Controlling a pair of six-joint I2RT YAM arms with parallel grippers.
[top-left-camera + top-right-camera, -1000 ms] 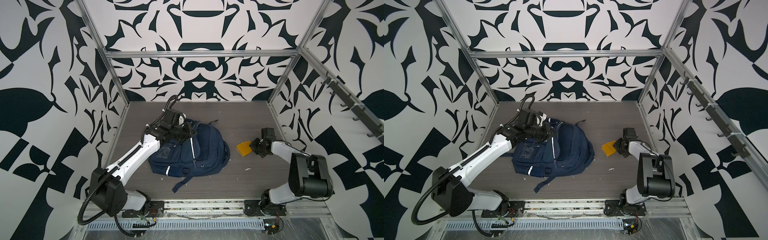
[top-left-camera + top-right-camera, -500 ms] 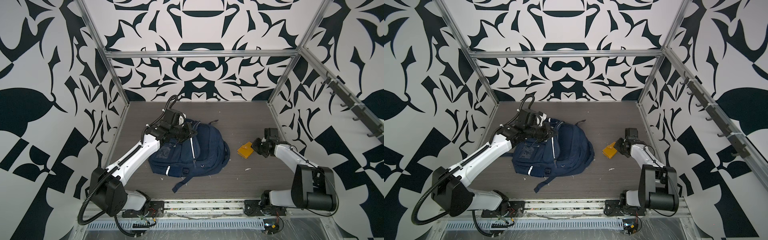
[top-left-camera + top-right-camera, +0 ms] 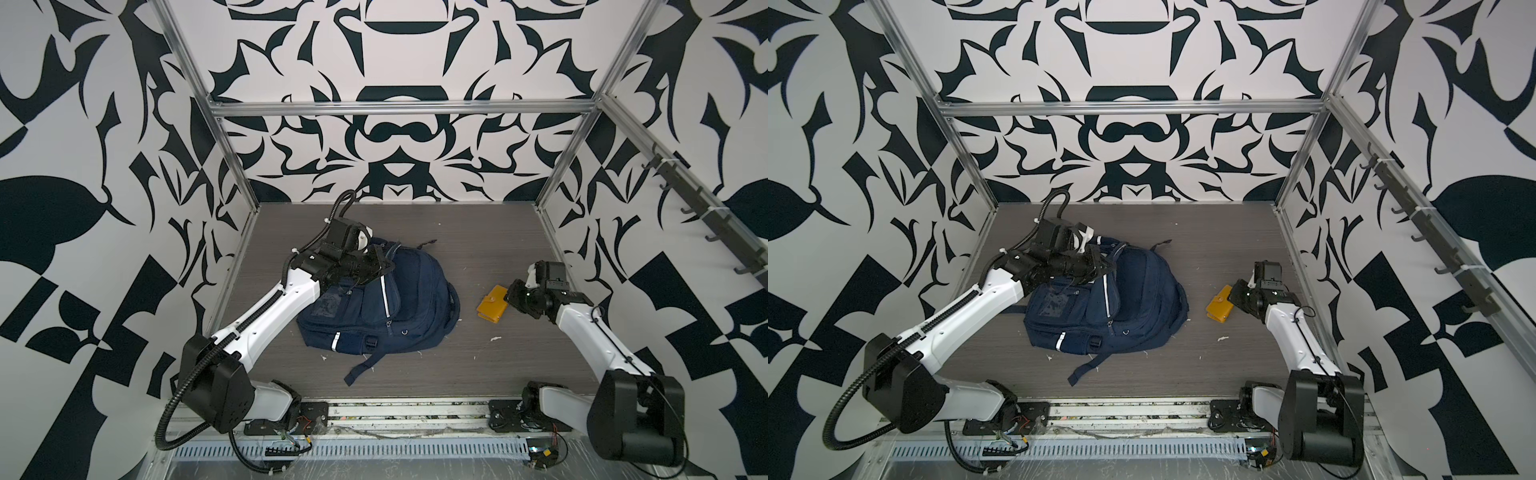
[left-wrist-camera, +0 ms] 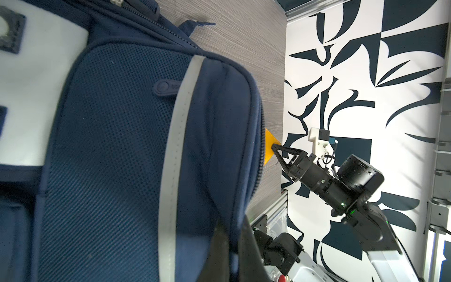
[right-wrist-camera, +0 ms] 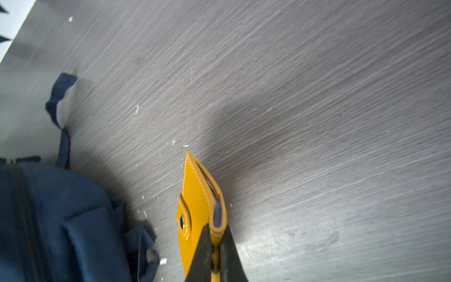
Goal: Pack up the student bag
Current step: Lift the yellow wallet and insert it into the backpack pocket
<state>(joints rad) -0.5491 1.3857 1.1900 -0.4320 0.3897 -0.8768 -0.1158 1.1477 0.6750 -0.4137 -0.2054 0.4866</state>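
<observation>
The bag (image 3: 395,307) lies mid-worktop (image 3: 478,232), left jaws clamped on its fabric at 11 o'clock, right jaws pinching a yellow wallet (image 3: 492,309) outside it at 3 o'clock.

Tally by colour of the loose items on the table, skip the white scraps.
Navy blue: 1, the student bag
Yellow: 1, the wallet
Total: 2
</observation>
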